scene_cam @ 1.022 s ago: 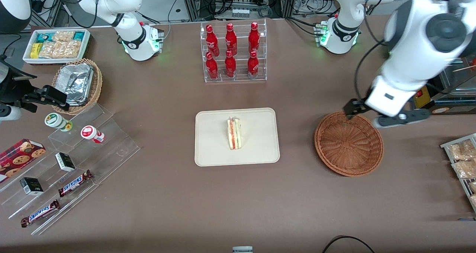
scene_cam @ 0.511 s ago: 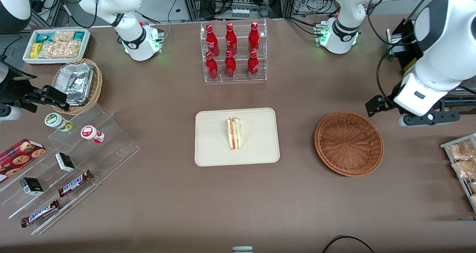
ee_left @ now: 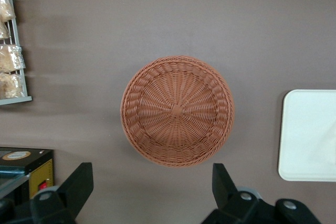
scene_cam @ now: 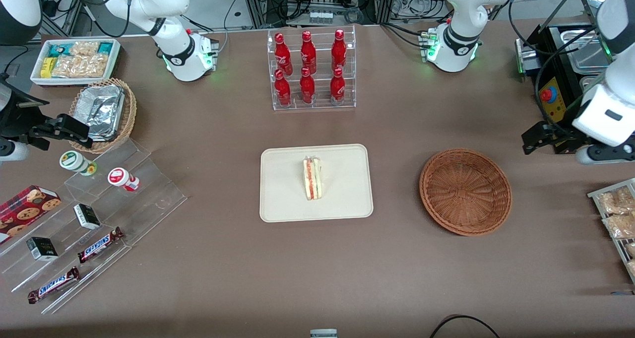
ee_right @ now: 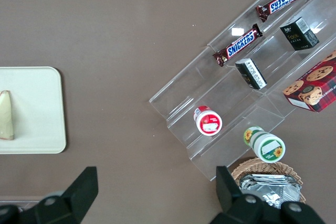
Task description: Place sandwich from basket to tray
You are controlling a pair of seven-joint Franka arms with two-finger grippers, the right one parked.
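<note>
One sandwich (scene_cam: pixel 312 179) lies on the tray (scene_cam: pixel 283 204), near its middle, standing on edge with the red and green filling facing up, and the basket (scene_cam: pixel 465 191) beside the tray, toward the working arm's end of the table, holds nothing. A second ago the left gripper (scene_cam: pixel 560 147) hung right at the basket's rim; half a second ago it had lifted off toward the table's edge; now it sits well clear of the basket, up near the black control box with the red button (scene_cam: pixel 550 100) at the working arm's end. The wrist camera looks straight down on the bare wicker bowl, with the gripper's fingers (ee_left: pixel 79 182) spread wide apart and nothing between them. The sandwich and tray have not shifted across these three moments. Judging from that, the transfer is already done and what remains is only the arm's retreat to a rest pose. Little can go wrong from here, since the arm is moving away from everything on the table; the only thing close to it is the control box.
</note>
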